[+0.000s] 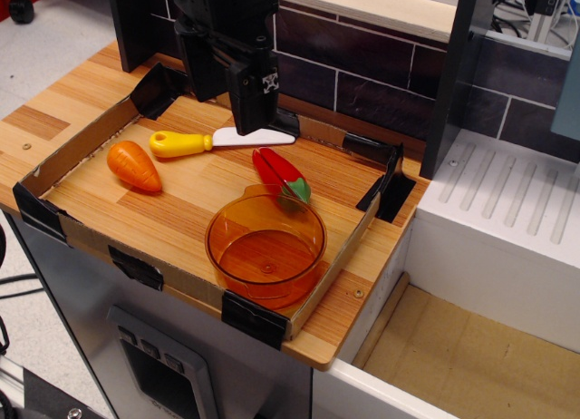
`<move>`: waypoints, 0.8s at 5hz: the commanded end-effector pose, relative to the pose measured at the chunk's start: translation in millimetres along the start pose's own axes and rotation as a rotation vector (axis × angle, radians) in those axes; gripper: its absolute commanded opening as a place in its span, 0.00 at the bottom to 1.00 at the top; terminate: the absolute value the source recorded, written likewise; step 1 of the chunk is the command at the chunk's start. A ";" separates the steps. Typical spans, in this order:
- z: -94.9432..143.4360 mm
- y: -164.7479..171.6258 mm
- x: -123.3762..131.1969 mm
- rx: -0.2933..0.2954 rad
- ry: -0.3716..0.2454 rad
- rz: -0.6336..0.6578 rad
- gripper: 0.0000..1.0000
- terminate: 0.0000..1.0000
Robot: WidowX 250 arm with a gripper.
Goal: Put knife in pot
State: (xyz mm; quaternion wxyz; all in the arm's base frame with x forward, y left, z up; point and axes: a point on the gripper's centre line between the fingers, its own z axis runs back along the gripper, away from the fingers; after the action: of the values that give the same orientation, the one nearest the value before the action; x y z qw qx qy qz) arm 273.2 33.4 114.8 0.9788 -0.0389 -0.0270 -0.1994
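Observation:
The knife [213, 141] lies flat at the back of the wooden board, yellow handle to the left and white blade to the right. The translucent orange pot [217, 251] stands empty at the front right corner of the board. My black gripper [255, 127] hangs at the back, its tip right over the blade end of the knife, though I cannot tell how far it is from it. Its fingers merge into one dark block, but they are open. The pot is well in front of the gripper.
An orange toy carrot [134, 165] lies left of the knife handle. A red-and-green toy pepper [281, 176] lies between knife and pot, touching the pot's far rim. A low cardboard wall [181, 287] with black tape rings the board. A white drainer [507, 219] is right.

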 end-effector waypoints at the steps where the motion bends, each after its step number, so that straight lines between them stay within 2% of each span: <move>1: 0.0 0.0 0.0 0.000 0.000 0.000 1.00 0.00; 2: 2.1 9.9 2.1 -0.045 0.024 -0.139 1.00 0.00; 3: 0.8 25.0 4.3 -0.016 0.029 -0.211 1.00 0.00; 4: -0.7 44.4 6.3 0.023 -0.020 -0.299 1.00 0.00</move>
State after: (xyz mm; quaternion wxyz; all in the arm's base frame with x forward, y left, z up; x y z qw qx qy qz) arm 290.0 70.0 97.9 0.9397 -0.0383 -0.0274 -0.3388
